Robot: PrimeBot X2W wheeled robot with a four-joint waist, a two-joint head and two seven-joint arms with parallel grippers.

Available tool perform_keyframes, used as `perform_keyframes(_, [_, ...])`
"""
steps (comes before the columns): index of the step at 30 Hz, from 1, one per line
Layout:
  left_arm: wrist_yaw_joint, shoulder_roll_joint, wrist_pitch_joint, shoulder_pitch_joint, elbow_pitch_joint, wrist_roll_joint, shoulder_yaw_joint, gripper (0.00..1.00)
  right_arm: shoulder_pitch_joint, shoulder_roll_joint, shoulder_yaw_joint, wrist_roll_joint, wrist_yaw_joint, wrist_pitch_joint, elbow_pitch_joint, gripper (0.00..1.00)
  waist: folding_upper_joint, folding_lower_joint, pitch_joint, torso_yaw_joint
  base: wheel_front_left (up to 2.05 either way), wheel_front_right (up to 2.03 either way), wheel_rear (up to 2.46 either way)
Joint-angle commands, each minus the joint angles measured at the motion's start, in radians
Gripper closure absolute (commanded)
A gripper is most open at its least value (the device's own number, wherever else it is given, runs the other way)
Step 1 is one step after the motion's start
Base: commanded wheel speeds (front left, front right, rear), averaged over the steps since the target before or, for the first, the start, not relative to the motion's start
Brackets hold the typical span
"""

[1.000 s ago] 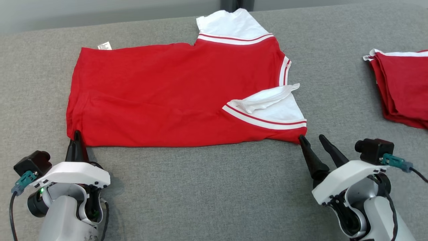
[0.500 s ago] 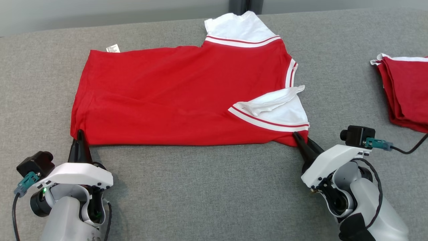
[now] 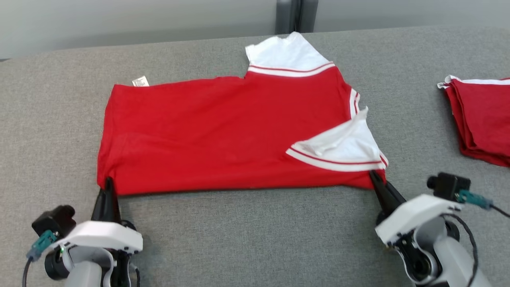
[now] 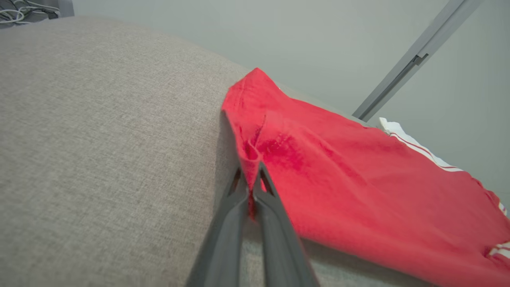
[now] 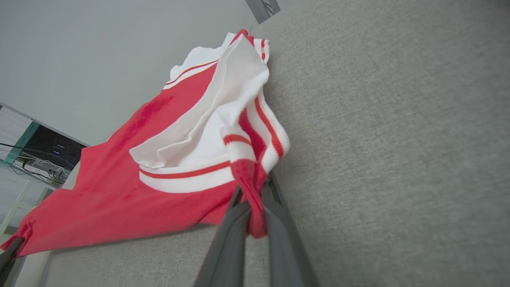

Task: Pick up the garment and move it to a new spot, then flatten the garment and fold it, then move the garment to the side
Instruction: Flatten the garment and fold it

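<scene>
The garment (image 3: 223, 131) is a red shirt with white, red-striped sleeves, spread across the grey surface with its near sleeve folded over the body. My left gripper (image 3: 107, 184) is shut on its near left corner; the left wrist view has red cloth (image 4: 303, 167) pinched between the two dark fingers (image 4: 251, 179). My right gripper (image 3: 374, 176) is shut on the near right corner, just below the white sleeve. In the right wrist view a fold of red cloth (image 5: 251, 187) sits clamped between the fingers, and the corner is lifted a little.
A stack of folded red garments (image 3: 480, 117) lies at the right edge of the grey padded surface (image 3: 255, 239). A pale wall and a grey upright post (image 3: 295, 16) stand behind the far edge. Bare grey fabric stretches between the two arms.
My right gripper moved in to the garment's near right corner and shut on it. The left gripper kept its hold. The head camera tilted, so the whole scene sits lower in the picture.
</scene>
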Motion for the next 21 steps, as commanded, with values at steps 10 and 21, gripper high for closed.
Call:
perform_keyframes(10, [0.017, 0.007, 0.077, 0.227, -0.19, -0.023, -0.024, 1.0, 0.363, -0.004, -0.1, -0.015, 0.0, 0.121, -0.393, 1.0, 0.0, 0.0001, -0.021, -0.014, 0.0, 0.0, 0.0])
perform_keyframes(21, [0.082, 0.0, 0.15, 0.35, -0.305, -0.044, -0.062, 1.0, 0.499, 0.012, -0.143, 0.001, 0.0, 0.179, -0.505, 1.0, 0.0, 0.0001, -0.04, -0.021, 0.0, 0.0, 0.0])
